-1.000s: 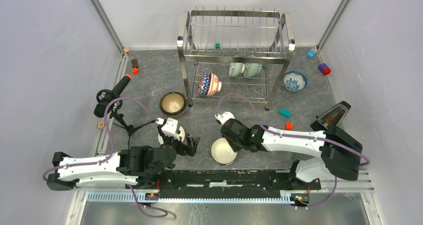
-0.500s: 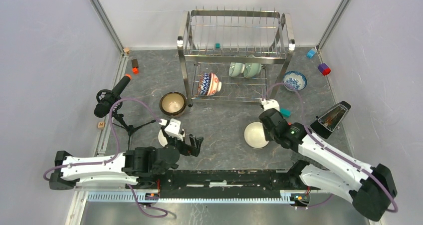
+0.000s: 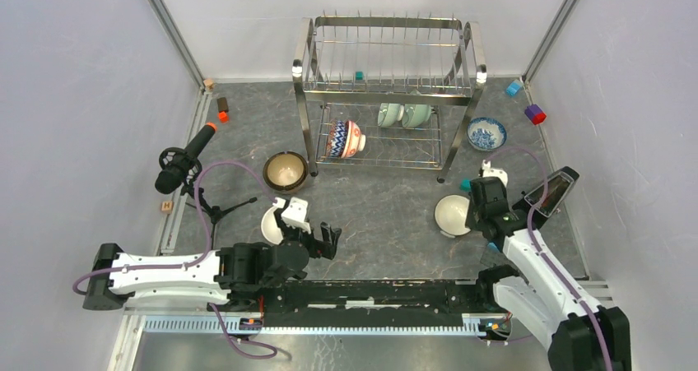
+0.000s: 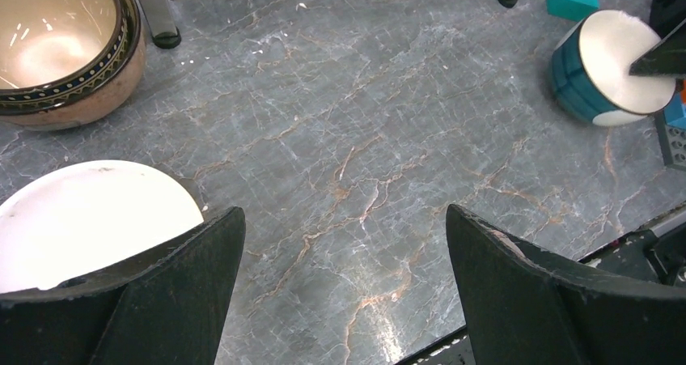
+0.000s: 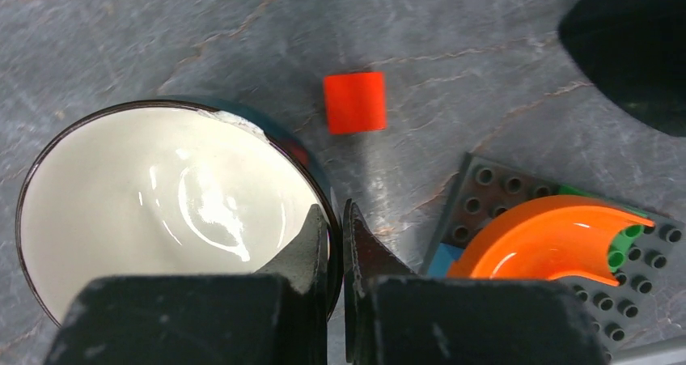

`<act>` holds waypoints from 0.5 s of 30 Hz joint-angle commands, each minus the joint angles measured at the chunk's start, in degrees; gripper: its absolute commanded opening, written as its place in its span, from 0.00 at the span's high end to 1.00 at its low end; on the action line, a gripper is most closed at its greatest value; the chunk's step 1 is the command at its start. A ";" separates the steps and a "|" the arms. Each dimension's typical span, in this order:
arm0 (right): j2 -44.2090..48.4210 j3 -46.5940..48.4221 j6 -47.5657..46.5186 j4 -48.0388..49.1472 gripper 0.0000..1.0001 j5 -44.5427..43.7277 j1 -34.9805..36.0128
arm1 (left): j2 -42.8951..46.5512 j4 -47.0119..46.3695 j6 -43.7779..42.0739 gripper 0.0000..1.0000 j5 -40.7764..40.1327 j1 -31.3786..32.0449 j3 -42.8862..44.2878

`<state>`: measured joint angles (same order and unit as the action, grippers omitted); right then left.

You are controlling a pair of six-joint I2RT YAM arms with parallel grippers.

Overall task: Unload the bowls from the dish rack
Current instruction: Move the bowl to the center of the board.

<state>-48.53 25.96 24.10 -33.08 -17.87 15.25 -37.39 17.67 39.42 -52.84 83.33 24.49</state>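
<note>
The dish rack (image 3: 387, 58) stands at the back. Its lower tier holds a red-patterned bowl (image 3: 346, 138) and two pale green bowls (image 3: 391, 114) (image 3: 417, 115). On the table are a blue-and-white bowl (image 3: 486, 133), a dark brown bowl (image 3: 285, 171) (image 4: 57, 49) and a white bowl (image 3: 272, 223) (image 4: 89, 219). My right gripper (image 3: 473, 215) (image 5: 336, 215) is shut on the rim of a teal bowl with a white inside (image 3: 452, 215) (image 5: 162, 203) (image 4: 611, 65), at the right of the table. My left gripper (image 3: 325, 238) (image 4: 344, 211) is open over bare table, just right of the white bowl.
A microphone on a tripod (image 3: 185, 159) stands at the left. A red block (image 5: 354, 102) and an orange curved piece on a studded plate (image 5: 550, 239) lie by the held bowl. A black wedge (image 3: 551, 192) and coloured blocks (image 3: 535, 114) sit at the right.
My right arm has swung from the front centre to the right side, carrying the teal bowl by its rim. My left gripper has edged right, still open.
</note>
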 commanded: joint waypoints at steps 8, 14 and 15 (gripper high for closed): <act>-0.32 -0.45 -1.46 4.77 1.00 -0.48 -9.51 | -1.09 -4.40 1.98 0.01 -1.56 -0.12 -0.58; -1.90 -0.90 -0.91 5.89 1.00 -1.77 -13.07 | -1.37 -4.53 1.54 0.01 -1.55 -0.18 -0.72; -2.17 -1.03 -0.75 6.07 1.00 -2.05 -13.43 | -1.30 -4.45 1.50 0.01 -1.60 -0.11 -0.77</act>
<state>-49.87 25.58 23.11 -30.09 -17.58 3.40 -38.61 15.88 39.83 -52.51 83.33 23.99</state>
